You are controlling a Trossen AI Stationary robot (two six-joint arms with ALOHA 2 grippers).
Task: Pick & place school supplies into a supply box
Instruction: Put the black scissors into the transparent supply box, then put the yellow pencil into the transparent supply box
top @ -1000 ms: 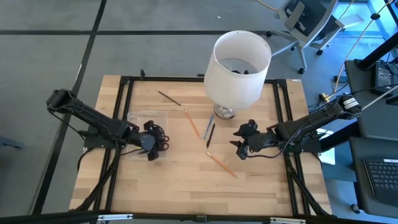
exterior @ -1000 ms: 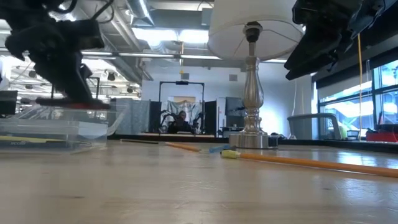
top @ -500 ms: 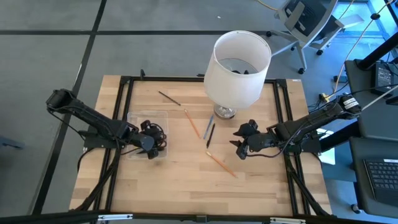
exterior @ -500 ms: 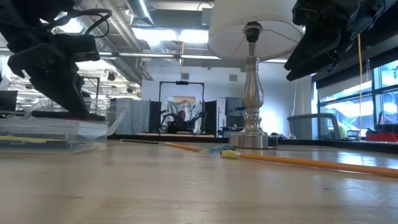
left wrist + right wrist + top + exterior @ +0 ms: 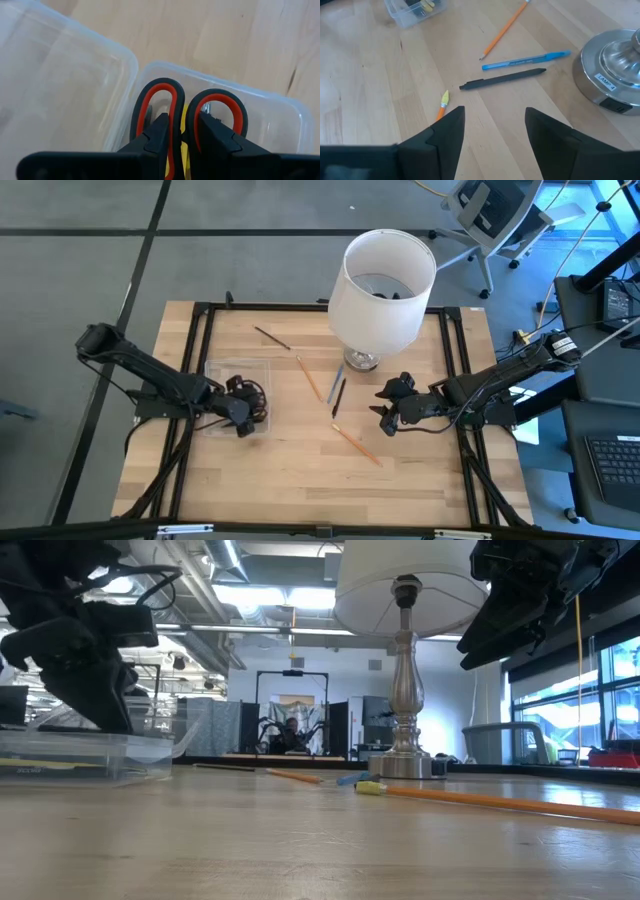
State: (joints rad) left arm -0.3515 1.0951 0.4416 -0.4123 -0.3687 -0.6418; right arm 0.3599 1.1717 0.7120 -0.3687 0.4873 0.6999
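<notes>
Where pens (image 5: 502,79) lie loose, lamp (image 5: 380,280) alongside.

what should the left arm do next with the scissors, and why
Probably open the jaws a little more and lift away. In the left wrist view the red-handled scissors already lie inside the clear supply box, and the left gripper has its jaws around the handles. The right gripper waits open above an orange pencil.

Grey floor (image 5: 80,260), office chair (image 5: 495,215), ceiling lights (image 5: 250,595), window (image 5: 600,690)
</notes>
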